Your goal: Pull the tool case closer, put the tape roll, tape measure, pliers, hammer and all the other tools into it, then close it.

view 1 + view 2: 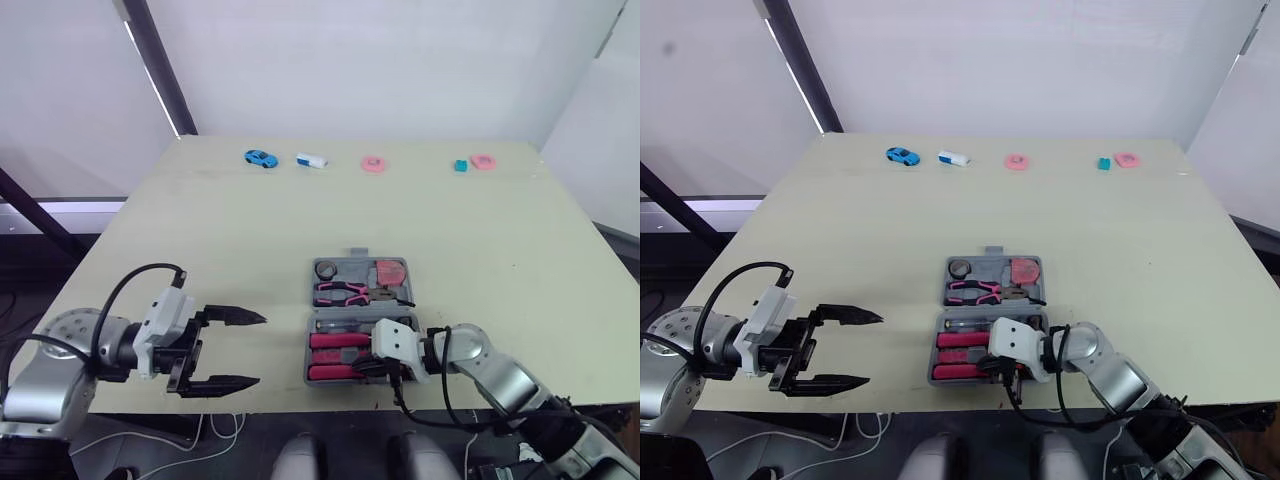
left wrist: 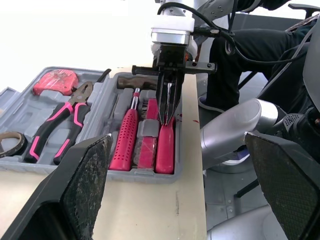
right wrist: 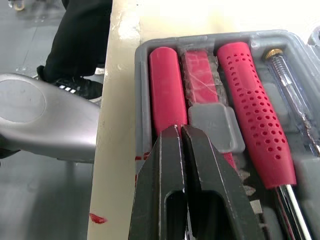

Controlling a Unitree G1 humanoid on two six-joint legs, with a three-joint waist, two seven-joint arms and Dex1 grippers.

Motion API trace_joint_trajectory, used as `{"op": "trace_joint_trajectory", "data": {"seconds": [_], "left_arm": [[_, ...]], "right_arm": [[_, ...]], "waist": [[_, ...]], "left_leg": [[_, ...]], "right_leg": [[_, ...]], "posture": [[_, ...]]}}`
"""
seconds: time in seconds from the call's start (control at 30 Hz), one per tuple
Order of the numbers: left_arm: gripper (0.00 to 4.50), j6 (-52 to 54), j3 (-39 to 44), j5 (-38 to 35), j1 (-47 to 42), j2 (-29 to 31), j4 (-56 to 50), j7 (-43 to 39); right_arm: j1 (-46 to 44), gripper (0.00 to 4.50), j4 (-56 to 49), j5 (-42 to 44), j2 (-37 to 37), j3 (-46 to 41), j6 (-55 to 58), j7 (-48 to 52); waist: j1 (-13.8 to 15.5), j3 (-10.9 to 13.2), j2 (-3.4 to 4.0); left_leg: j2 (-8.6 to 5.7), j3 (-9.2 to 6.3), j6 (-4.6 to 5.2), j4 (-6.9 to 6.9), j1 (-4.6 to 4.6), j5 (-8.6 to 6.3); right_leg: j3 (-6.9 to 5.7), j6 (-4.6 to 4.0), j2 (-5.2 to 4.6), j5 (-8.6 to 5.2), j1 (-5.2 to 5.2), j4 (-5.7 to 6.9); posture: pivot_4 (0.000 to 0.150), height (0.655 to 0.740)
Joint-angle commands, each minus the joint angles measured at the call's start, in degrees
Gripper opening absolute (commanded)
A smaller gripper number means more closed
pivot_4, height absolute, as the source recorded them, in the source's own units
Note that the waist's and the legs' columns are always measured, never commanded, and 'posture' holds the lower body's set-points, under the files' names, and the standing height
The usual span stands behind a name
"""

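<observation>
One tool case [image 1: 352, 270]: lies open and flat at the near edge of the surface [image 1: 250, 230], directly beneath the right tool [image 2: 167, 120].
Right tool: fingers pressed together with nothing between them, tips lowered over the case's near half at the smooth red handle [image 3: 167, 85]; I cannot tell whether they touch it.
Left tool [image 1: 258, 349]: spread wide and empty, hovering off the case's left side, well apart from it.
Case's near half: smooth red handle by the near wall, then a red block [image 3: 200, 82], a dotted red handle [image 3: 250, 115] and a slim screwdriver [image 3: 290, 95].
Case's far half: tape roll [image 1: 325, 270] in the left corner, pink-handled pliers [image 1: 343, 293], and a red tape measure [image 1: 388, 272] to the right.
</observation>
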Motion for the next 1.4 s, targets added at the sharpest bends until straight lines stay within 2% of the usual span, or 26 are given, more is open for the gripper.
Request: {"op": "trace_joint_trajectory", "data": {"seconds": [0.03,0.2,0.27,0.37,0.47,0.73,0.77,0.87,1.03,1.17,1.4], "left_arm": [[4.50,-0.5,0.3,-0.2,-0.1,-0.9,0.4,0.3],[4.50,1.2,2.8,-1.2,0.2,-3.4,1.1,5.1],[4.50,1.5,4.1,-1.0,0.5,-4.4,1.6,7.4],[4.50,0.8,6.5,0.3,0.7,-6.4,4.1,12.5],[4.50,-0.2,9.5,1.1,1.3,-8.6,7.6,17.5],[4.50,-1.1,17.3,0.6,6.2,-12.3,14.0,24.3],[4.50,-1.6,17.8,0.7,6.5,-12.4,15.0,24.6],[4.50,-3.0,18.9,1.4,7.3,-12.7,18.4,24.8],[4.50,-5.5,19.2,2.3,7.1,-12.5,21.7,25.0],[4.50,-5.6,16.1,3.1,5.5,-12.1,22.2,22.2],[4.50,-7.0,8.6,6.8,-1.2,-11.4,24.9,17.8]], "right_arm": [[2.7,0.11,-2.9,3.5,0.9,-5.7,0.5,-2.3],[10.3,0.11,-10.4,13.1,1.8,-18.9,3.7,-6.6],[14.2,0.11,-12.3,18.7,2.1,-25.0,0.0,-4.8],[19.6,0.11,-13.2,21.5,0.2,-33.4,-3.4,-4.4],[24.6,0.86,-12.7,23.2,-1.8,-41.3,-6.0,-4.7],[37.6,4.21,-10.5,28.0,-2.8,-57.8,-9.4,-4.9],[38.7,4.44,-10.1,28.4,-2.8,-59.1,-9.6,-4.8],[41.5,4.44,-8.8,31.1,-1.9,-63.0,-7.6,-6.3],[44.6,4.44,-5.4,29.9,-1.9,-65.5,-9.7,-5.8],[42.2,4.44,-4.4,29.4,-4.2,-61.7,-7.4,-4.1],[31.0,4.44,-0.3,23.6,-9.3,-51.9,-7.1,-1.3]], "waist": [[0.0,0.0,0.00],[0.2,0.0,-0.01],[0.3,0.0,-0.02],[0.2,0.0,-0.02],[0.2,0.0,-0.02],[0.1,0.0,-0.05],[0.1,0.0,-0.07],[0.1,-0.1,-0.11],[0.1,-0.2,-0.16],[0.1,-0.2,-0.16],[0.1,-0.2,-0.18]], "left_leg": [[0.00,0.00,0.00,0.00,0.00,0.00],[-0.01,-0.01,0.00,0.00,-0.07,0.00],[-0.01,-0.04,0.00,0.00,-0.07,0.00],[-0.01,-0.06,0.00,0.00,-0.02,0.00],[-0.02,-0.04,0.00,0.02,0.00,0.00],[0.00,-0.05,0.00,-0.01,0.02,0.00],[0.00,-0.04,0.00,0.00,0.03,0.00],[0.02,-0.03,0.00,0.01,0.07,0.00],[0.04,-0.01,-0.01,0.01,0.08,0.00],[0.05,-0.06,-0.01,0.01,0.07,-0.01],[-0.05,0.08,0.01,0.04,0.08,0.01]], "right_leg": [[0.00,0.00,0.00,0.00,0.00,0.00],[0.01,0.00,-0.01,0.00,-0.01,-0.01],[0.00,0.01,0.00,0.01,0.01,-0.02],[-0.01,0.02,0.00,0.01,0.05,-0.02],[0.02,0.03,0.00,0.01,0.06,-0.01],[0.01,0.02,-0.01,0.00,0.09,-0.02],[0.02,0.02,-0.02,0.00,0.09,-0.02],[0.01,0.13,-0.04,-0.07,0.09,-0.01],[0.00,0.12,-0.18,-0.06,0.09,-0.01],[0.03,0.03,-0.30,0.00,0.06,-0.02],[-0.03,-0.07,-0.31,0.07,0.06,-0.01]], "posture": [[0.150,0.7395],[0.150,0.7395],[0.150,0.7395],[0.150,0.7395],[0.150,0.7395],[0.150,0.7395],[0.150,0.7395],[0.150,0.7395],[0.150,0.7395],[0.150,0.7395],[0.150,0.7395]]}}
